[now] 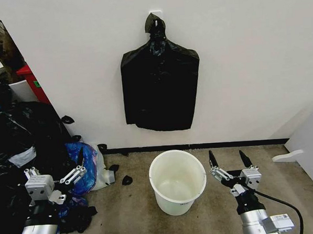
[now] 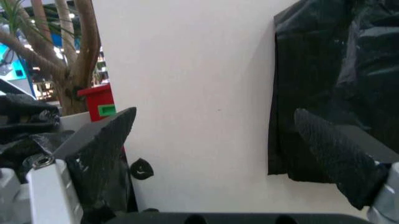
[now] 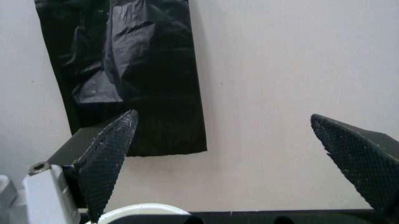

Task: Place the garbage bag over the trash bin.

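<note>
Garbage bag (image 1: 160, 85) hangs flat on the wall above the trash bin (image 1: 177, 181), within our reach. We hold our left gripper (image 1: 79, 164) and right gripper (image 1: 230, 160) higher than the bin, on either side of it, both spread wide and empty, ready to rise.

Left gripper (image 2: 215, 135) jaws spread wide, black bag (image 2: 339, 70) hanging on white wall (image 2: 193, 84), red box (image 2: 103, 105)
</note>
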{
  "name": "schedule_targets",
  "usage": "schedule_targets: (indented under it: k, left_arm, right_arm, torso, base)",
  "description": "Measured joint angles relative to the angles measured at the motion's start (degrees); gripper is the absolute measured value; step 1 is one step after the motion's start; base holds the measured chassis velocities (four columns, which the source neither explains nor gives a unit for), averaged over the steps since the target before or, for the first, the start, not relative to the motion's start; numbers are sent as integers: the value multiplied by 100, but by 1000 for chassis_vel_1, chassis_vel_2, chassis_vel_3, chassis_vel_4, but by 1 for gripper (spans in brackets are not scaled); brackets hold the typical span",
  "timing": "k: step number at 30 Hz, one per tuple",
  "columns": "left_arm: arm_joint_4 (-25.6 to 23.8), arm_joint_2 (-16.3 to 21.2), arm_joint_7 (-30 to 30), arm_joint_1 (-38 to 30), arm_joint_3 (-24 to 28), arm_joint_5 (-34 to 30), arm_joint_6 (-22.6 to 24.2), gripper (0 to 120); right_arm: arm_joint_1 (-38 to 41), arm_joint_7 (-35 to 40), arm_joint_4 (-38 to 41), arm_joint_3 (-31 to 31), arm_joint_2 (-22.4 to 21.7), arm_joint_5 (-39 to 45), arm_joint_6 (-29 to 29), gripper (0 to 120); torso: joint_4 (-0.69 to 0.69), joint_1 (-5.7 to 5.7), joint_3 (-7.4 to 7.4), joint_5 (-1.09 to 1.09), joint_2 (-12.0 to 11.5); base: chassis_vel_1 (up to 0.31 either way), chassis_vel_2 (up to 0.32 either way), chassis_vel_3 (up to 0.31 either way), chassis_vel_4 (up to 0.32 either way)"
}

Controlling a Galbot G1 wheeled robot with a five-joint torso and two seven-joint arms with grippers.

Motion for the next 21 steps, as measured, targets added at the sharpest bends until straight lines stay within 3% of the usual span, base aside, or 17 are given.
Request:
schedule_targets:
  k: [15, 18, 21]
  left_arm:
    - [3, -14, -16, -136, 21, -1, 20, 100]
    - [2, -11, -17, -150, 22, 4, 26, 100]
    - [2, 40, -25, -221, 16, -16, 58, 100]
  right_arm:
    - [5, 34, 207, -101, 0, 893, -251, 100]
    - [59, 112, 332, -260, -1, 1571, -484, 100]
    - [540, 854, 419, -912, -1, 2419, -709, 100]
  torso:
    - [0, 1, 0, 0, 0]
    - [-1, 1, 0, -1, 0]
    - [-1, 1, 0, 0, 0]
  base:
    - [0, 0, 0, 0]
    - [0, 0, 0, 0]
    - [0, 0, 0, 0]
